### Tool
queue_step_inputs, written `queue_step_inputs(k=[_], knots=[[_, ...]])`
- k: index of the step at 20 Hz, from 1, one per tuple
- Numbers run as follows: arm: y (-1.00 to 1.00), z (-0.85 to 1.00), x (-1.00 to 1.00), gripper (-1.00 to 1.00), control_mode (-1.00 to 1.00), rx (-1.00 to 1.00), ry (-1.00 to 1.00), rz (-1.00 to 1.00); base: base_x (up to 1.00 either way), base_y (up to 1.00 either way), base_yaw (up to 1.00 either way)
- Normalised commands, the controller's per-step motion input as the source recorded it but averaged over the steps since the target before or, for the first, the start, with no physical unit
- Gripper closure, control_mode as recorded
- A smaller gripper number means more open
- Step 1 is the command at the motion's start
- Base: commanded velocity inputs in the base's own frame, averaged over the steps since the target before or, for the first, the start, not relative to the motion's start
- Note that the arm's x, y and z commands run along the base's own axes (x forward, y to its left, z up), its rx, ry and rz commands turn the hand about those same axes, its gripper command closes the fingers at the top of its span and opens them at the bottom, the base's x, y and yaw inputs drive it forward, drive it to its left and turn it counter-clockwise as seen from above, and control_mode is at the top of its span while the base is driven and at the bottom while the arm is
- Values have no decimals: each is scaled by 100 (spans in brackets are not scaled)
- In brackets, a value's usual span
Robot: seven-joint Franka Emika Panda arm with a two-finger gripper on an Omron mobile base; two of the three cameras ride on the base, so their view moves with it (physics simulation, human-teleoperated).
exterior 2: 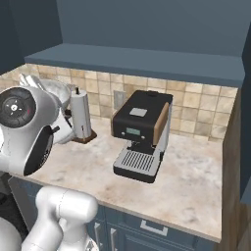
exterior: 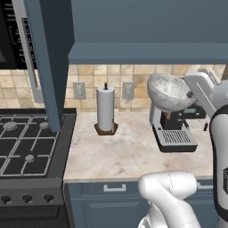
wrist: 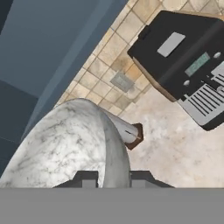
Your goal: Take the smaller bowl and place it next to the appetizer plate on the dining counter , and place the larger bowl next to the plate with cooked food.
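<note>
Stone-look smaller bowl point(wrist: 65, 144) hangs above the tabletop point(exterior: 120, 151), its rim clamped in the end effector point(wrist: 113, 178); probably heavy, stiff, slippery, so rim grip may slide.

your left base view looks forward and down from behind the arm, over the stove point(exterior: 26, 147) and counter point(exterior: 124, 151). your right base view faces the same counter from the other side, sharing the coffee machine point(exterior 2: 141, 135) and paper towel roll point(exterior 2: 81, 115). your hand view sits close above the marbled bowl point(wrist: 65, 144).
</note>
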Motion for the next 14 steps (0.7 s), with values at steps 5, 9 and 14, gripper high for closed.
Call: queue_step_inputs(k=[5, 9, 14], knots=[[-7, -3, -20, 100, 100, 0, -1, 0, -16, -7, 0], [0, 0, 0, 100, 100, 0, 0, 0, -100, -71, 0], [0, 0, 0, 100, 100, 0, 0, 0, -100, -44, 0]])
